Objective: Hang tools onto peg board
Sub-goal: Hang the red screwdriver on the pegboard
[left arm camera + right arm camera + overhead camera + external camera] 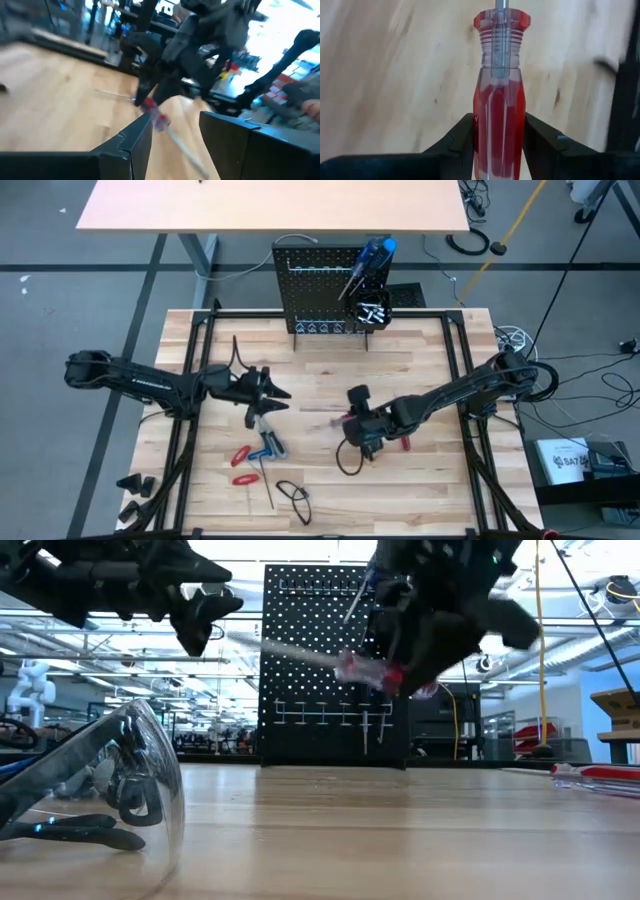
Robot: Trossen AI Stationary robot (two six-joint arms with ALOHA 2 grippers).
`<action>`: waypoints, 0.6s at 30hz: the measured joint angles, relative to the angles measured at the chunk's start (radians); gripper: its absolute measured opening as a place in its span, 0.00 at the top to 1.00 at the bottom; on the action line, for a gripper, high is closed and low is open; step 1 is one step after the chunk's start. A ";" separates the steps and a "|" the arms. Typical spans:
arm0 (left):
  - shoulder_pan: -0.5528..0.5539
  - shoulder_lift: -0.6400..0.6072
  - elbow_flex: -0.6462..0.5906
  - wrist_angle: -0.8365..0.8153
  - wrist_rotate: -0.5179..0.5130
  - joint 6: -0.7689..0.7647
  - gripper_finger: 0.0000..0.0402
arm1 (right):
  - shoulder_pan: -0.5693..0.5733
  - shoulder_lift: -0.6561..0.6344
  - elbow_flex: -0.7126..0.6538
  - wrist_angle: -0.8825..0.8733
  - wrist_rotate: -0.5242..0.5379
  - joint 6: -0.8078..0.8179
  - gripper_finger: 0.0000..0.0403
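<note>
The peg board (318, 288) stands upright at the table's far edge, with a blue-handled screwdriver (374, 256) in its black bin (371, 311). My right gripper (362, 426) is shut on a red-handled screwdriver (500, 95) above the table's middle. In the low view this screwdriver (368, 670) hangs in the air in front of the peg board (335, 665). My left gripper (276, 392) is open and hovers left of centre, above red-handled tools (243, 464) and a blue-handled tool (271, 445) that lie flat on the table. Its fingers (131, 145) hold nothing. My right gripper (500, 127) pinches the red screwdriver's clear red handle (500, 107) by its rear half between the two fingers. The fingers lie along the handle, and the shaft (501, 4) points forward past the fingertips. The screwdriver is lifted clear of the table, its shaft (295, 652) pointing toward the table's left.
A second red-handled screwdriver (405, 443) lies by my right arm and shows again at table level (598, 774). A thin rod (268, 492) and a black loop (294, 496) lie near the near edge. Clear safety glasses (100, 785) sit in the near left foreground.
</note>
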 joint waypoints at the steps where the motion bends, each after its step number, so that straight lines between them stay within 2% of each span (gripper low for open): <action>1: 0.011 0.004 0.000 0.002 0.025 -0.035 0.57 | -0.002 0.011 0.000 0.001 -0.001 -0.089 0.71; 3: 0.026 0.017 0.000 0.001 0.051 -0.096 0.57 | -0.009 0.036 0.000 0.019 0.005 -0.253 0.71; 6: 0.035 0.058 0.000 0.002 0.055 -0.137 0.57 | -0.023 0.086 0.000 0.085 0.012 -0.393 0.71; 9: 0.035 0.111 0.002 0.000 0.055 -0.140 0.57 | -0.036 0.125 0.001 0.172 0.011 -0.457 0.71; 12: 0.035 0.176 0.019 -0.001 0.056 -0.164 0.57 | -0.044 0.157 0.037 0.184 0.022 -0.520 0.71; 18: 0.035 0.306 0.074 0.000 0.059 -0.164 0.57 | -0.047 0.193 0.153 0.181 0.126 -0.637 0.71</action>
